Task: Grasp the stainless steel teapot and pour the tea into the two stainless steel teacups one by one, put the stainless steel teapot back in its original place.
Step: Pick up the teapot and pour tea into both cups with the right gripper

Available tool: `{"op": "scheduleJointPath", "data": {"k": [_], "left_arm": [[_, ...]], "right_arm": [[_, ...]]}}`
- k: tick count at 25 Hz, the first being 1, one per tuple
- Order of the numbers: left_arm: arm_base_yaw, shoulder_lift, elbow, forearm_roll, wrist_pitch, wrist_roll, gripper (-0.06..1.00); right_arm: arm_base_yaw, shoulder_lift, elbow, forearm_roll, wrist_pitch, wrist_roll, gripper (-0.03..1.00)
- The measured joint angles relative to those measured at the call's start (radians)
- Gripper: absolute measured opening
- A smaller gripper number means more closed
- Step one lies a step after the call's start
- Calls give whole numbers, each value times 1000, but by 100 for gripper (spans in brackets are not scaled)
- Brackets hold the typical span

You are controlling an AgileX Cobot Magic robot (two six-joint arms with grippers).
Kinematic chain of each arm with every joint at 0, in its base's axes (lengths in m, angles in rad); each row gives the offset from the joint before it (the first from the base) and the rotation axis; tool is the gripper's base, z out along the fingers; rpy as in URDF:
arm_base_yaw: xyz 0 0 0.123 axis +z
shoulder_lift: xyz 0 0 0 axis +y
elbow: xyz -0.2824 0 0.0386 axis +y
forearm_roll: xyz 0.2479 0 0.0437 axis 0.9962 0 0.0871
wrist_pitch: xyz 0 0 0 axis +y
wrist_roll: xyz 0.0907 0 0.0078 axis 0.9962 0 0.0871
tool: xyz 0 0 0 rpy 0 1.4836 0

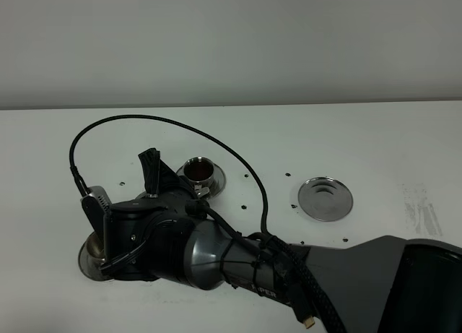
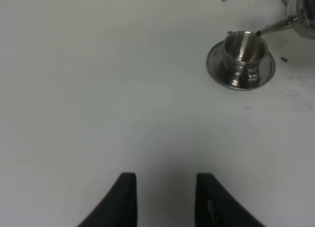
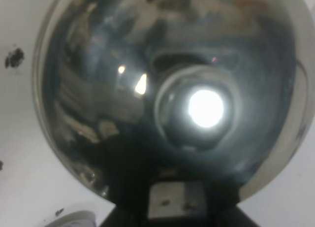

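Observation:
My right gripper (image 3: 177, 202) is shut on the stainless steel teapot (image 3: 162, 104), whose knobbed lid fills the right wrist view. The left wrist view shows the teapot (image 2: 304, 15) with its thin spout (image 2: 275, 26) tipped at the rim of one teacup (image 2: 244, 48) on its saucer (image 2: 216, 64). That cup looks empty inside. Seen from above, my right arm (image 1: 151, 235) hides the teapot and most of this cup (image 1: 90, 250). The other teacup (image 1: 198, 170) holds dark reddish tea. The bare round saucer (image 1: 326, 198) lies at the right. My left gripper (image 2: 165, 182) hovers open over bare table.
A black cable (image 1: 166, 123) loops from the right wrist over the table behind the filled cup. Small dark marks (image 1: 289, 175) dot the white tabletop. A grey wall rises behind the table's far edge (image 1: 231, 105).

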Motion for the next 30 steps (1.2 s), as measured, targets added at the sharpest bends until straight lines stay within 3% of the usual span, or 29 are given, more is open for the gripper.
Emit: {"op": "scheduleJointPath", "data": {"k": [30], "left_arm": [[0, 0, 0, 0, 0, 0, 31]], "right_arm": [[0, 0, 0, -75, -17, -57, 17]]}}
